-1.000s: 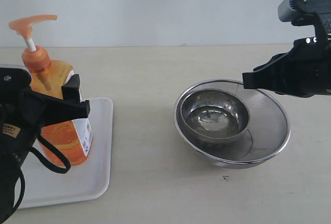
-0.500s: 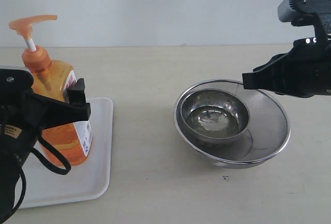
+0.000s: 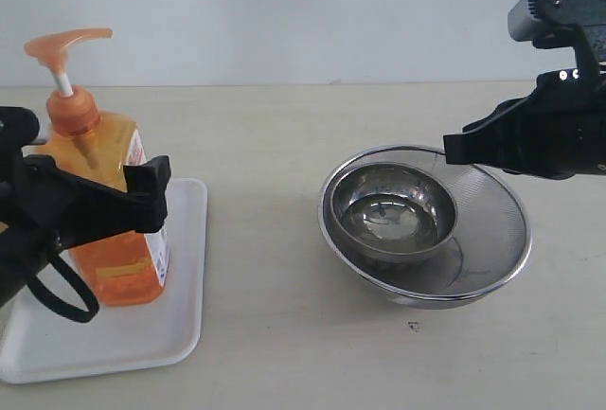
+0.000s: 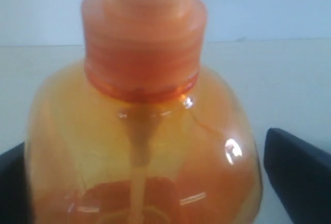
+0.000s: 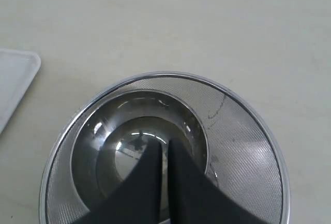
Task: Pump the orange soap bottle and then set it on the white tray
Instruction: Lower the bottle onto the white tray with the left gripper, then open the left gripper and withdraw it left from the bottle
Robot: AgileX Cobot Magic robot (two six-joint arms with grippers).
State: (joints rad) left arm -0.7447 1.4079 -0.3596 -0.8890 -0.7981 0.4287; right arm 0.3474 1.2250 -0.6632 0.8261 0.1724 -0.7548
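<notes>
The orange soap bottle stands upright on the white tray at the left, pump head raised. My left gripper is open and straddles the bottle's upper body. In the left wrist view the bottle fills the frame, and one dark finger stands a little off its side. My right gripper is shut and hovers over the steel bowls with nothing in it. In the right wrist view its tips are nearly together. A corner of the tray shows there too.
A small steel bowl sits inside a wider mesh strainer bowl at the centre right. Bare beige tabletop lies between the tray and the bowls. A white wall runs along the table's far edge.
The left gripper's fingers have spread off the bottle, and the arm has shifted slightly. The bottle has shifted slightly right on the tray. The right arm has not moved.
</notes>
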